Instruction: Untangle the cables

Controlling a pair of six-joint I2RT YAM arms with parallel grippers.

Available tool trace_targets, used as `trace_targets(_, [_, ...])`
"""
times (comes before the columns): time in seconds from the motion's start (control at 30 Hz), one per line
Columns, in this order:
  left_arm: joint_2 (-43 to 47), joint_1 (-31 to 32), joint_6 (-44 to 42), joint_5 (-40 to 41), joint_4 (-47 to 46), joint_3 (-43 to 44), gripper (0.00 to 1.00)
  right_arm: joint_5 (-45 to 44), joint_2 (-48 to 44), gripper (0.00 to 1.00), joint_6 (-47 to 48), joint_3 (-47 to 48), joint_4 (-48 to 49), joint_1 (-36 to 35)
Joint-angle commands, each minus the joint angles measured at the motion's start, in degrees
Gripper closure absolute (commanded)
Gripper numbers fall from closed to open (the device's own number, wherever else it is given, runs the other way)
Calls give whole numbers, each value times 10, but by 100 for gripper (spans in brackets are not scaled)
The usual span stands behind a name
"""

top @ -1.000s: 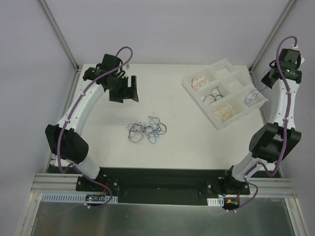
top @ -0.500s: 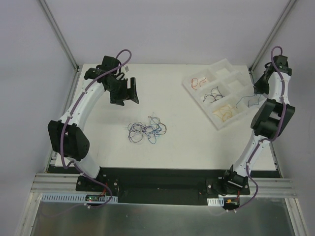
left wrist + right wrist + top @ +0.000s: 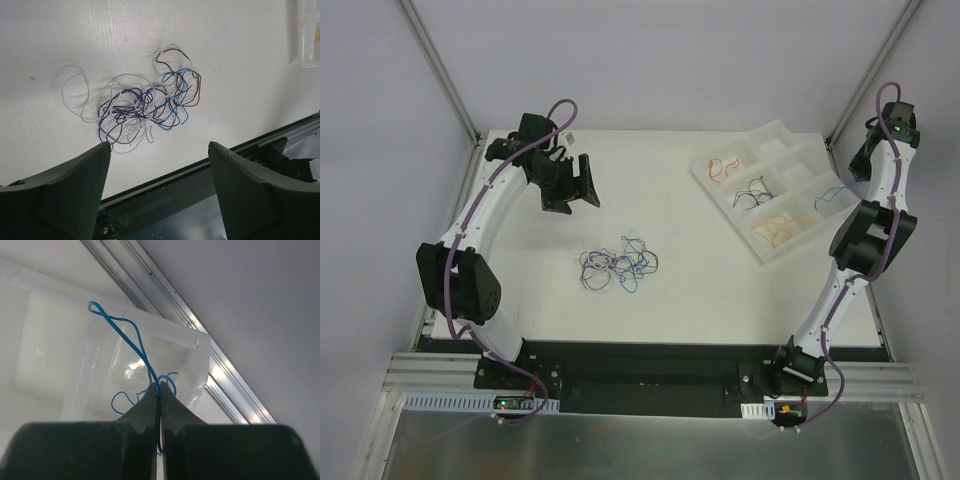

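Right gripper (image 3: 160, 390) is clenched tight on one blue cable (image 3: 131, 337), pinched right at the fingertips. In the wrist cam the loop runs toward upper left of frame, w/ a small curl at lower left. Top cam puts that strand at mid-right, over the right-hand compartment of the white tray (image 3: 790, 128). Can't tell if it touches the compartment floor.

Change vs. a sec ago: the strand already hung over the tray's right-hand compartment. The right arm has since lowered the strand toward the compartment. Prob. means one more cable is sorted, w/ only the release left.

Red cable (image 3: 723, 166), black cable (image 3: 752, 192) and orange-yellow cable (image 3: 775, 228) each lie in their own compartment.

Tangle (image 3: 618, 268) sits centre frame on the table (image 3: 650, 170), same shape as before: purple, white, blue and dark strands, so plenty left to do.

Left gripper (image 3: 582, 180), upper left, has its jaws wide apart and empty, and has barely moved.

Writing/brands: none legible in any view.
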State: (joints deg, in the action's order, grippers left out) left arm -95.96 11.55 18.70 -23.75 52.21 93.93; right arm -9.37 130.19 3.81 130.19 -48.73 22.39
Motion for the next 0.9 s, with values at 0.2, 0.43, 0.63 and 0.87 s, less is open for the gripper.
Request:
trace_targets(0.2, [53, 1, 2, -15, 2, -28, 22, -11, -27, 100, 12, -60, 7, -24])
trace_targets(0.43, [68, 1, 4, -19, -1, -37, 22, 3, -91, 99, -56, -201, 23, -52])
trace_targets(0.63, [88, 7, 10, -29, -9, -67, 22, 24, -123, 79, -83, -219, 6, -52])
trace_targets(0.87, [91, 20, 15, -46, -10, -92, 22, 18, -159, 46, -103, -173, -74, -55])
